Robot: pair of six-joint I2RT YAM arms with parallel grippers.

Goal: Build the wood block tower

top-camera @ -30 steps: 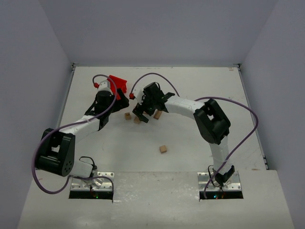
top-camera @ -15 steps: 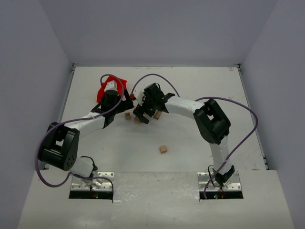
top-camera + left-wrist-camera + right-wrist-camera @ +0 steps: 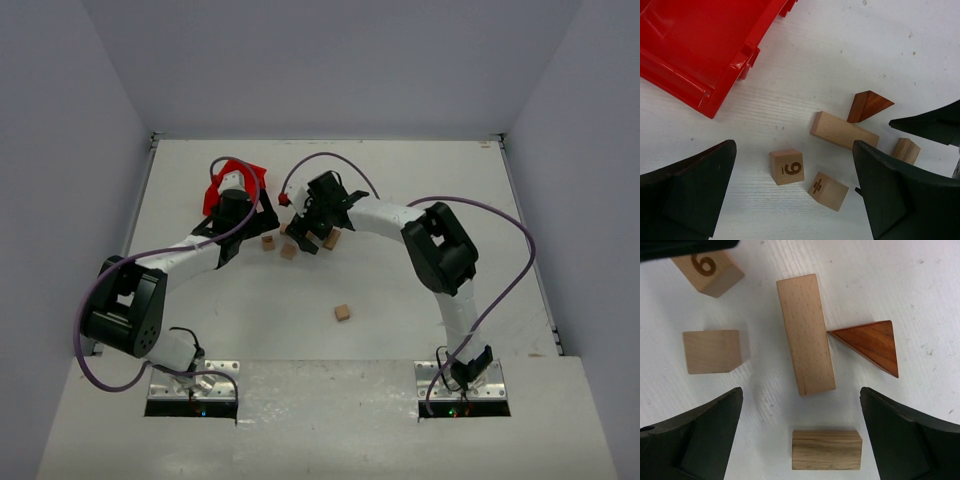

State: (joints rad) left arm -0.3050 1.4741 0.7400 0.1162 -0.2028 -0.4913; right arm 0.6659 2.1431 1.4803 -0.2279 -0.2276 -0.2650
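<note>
The left gripper (image 3: 794, 167) and right gripper (image 3: 800, 405) were spread, empty. The long pale wooden slab (image 3: 806, 335) seemed light and rigid; its long sides suited pinching.

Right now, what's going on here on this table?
Nothing is stacked yet. The left hand and the right hand both hover open and empty over a loose cluster of wooden pieces lying on the table: a long slab, a dark wedge touching its side, a few cubes. A red bin sits next to them, and one cube lies apart, nearer the arm bases.
</note>
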